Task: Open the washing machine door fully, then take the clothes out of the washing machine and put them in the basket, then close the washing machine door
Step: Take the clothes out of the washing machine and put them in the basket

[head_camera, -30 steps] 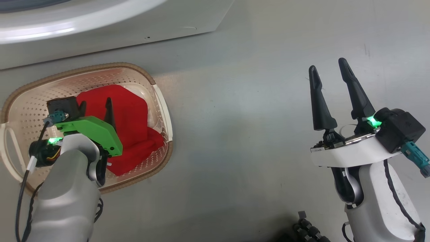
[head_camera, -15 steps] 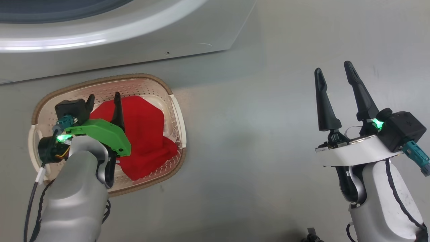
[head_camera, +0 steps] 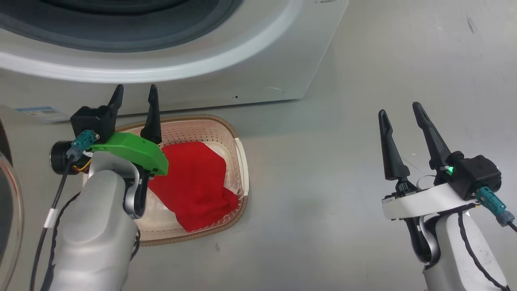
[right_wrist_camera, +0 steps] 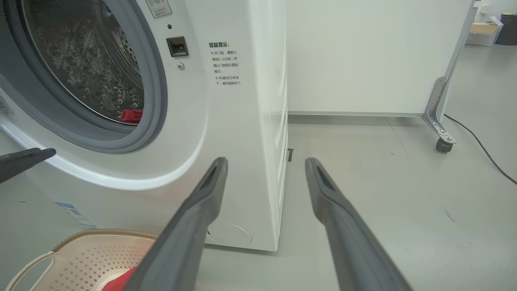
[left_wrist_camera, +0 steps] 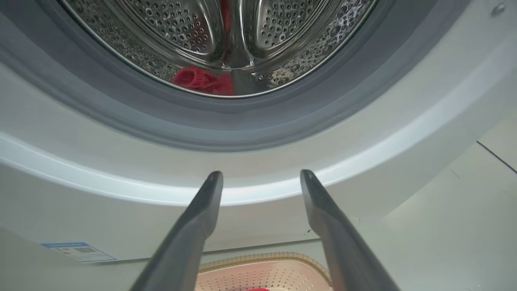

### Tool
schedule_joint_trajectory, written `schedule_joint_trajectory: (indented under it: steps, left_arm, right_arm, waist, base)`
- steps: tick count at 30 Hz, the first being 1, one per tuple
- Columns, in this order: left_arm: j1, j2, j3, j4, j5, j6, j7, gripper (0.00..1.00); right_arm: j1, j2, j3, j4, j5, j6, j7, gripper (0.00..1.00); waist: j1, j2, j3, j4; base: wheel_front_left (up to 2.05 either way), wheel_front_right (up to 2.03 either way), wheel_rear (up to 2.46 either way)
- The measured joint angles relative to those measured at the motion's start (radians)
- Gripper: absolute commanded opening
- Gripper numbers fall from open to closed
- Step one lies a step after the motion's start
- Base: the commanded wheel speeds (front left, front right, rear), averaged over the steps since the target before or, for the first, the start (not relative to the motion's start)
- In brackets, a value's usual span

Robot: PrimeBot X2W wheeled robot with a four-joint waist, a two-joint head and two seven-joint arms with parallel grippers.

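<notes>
**While a red garment (left_wrist_camera: 202, 81) lies in the drum (left_wrist_camera: 274, 24), my end effectors are empty**

My left end effector (head_camera: 136, 91), wide and empty, hovers above the basket (head_camera: 239, 161), aimed at the washing machine (head_camera: 262, 60) mouth, ready, I judge, to fetch it. Red clothes (head_camera: 194, 190) lie in the basket, parked just below the opening for a short carry. My right end effector (head_camera: 399, 109), equally wide and empty, waits aside. The door (head_camera: 7, 210) stands open at my left. Bare grey floor (head_camera: 323, 182); white panel (right_wrist_camera: 363, 56) beyond the machine.
</notes>
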Motion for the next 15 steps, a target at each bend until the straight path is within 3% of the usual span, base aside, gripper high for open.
schedule_joint_trajectory:
  steps: [15]
  left_arm:
    - [0.229, -0.001, 0.017, -0.255, 0.087, 0.020, 0.000, 1.00]
  right_arm:
    - [0.116, -0.001, 0.011, 0.036, -0.035, 0.000, 0.000, 1.00]
  waist:
    - [0.0000, 0.0000, -0.208, 0.062]
  base:
    - [0.00, 0.00, 0.00]
